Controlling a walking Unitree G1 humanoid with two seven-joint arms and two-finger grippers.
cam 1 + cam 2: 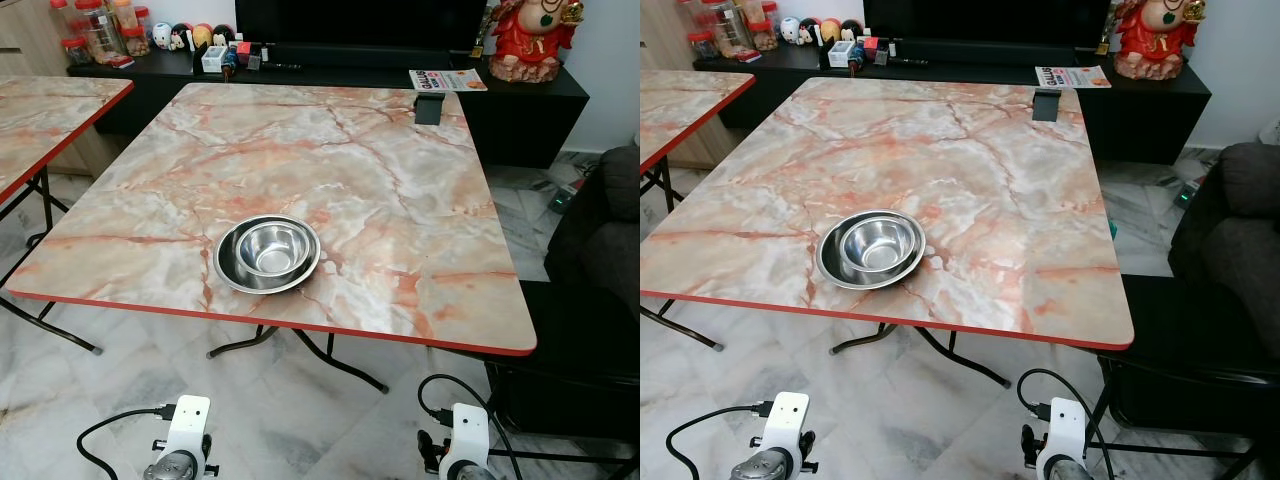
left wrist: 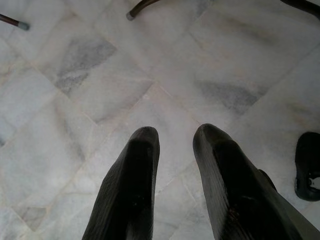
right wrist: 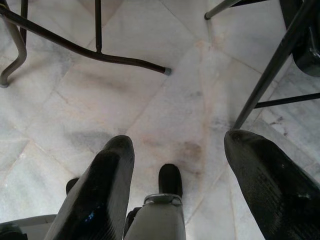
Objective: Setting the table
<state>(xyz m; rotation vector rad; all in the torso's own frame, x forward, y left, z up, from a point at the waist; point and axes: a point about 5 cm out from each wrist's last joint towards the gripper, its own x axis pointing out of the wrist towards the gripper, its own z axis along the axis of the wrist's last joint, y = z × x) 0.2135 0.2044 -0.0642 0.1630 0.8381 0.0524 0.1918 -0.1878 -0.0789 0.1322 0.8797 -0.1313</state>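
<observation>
A small steel bowl point(image 1: 272, 248) sits nested inside a wider steel bowl point(image 1: 229, 262) on the marble-patterned table point(image 1: 330, 150), near its front edge and a little left of centre. Both arms hang low in front of the table, below its red edge; their white wrists point(image 1: 185, 435) point(image 1: 462, 440) show at the bottom. My left gripper point(image 2: 175, 135) points at the floor tiles, its fingers a small gap apart and empty. My right gripper point(image 3: 180, 141) hangs over the floor with its fingers wide apart, holding nothing.
A small black stand point(image 1: 428, 107) sits at the table's far right corner. A second marble table point(image 1: 40, 110) stands to the left, and a dark armchair point(image 1: 600, 230) to the right. Behind is a black sideboard point(image 1: 520, 105) with jars and a red figurine point(image 1: 525, 35). Folding table legs point(image 3: 75, 47) cross the floor.
</observation>
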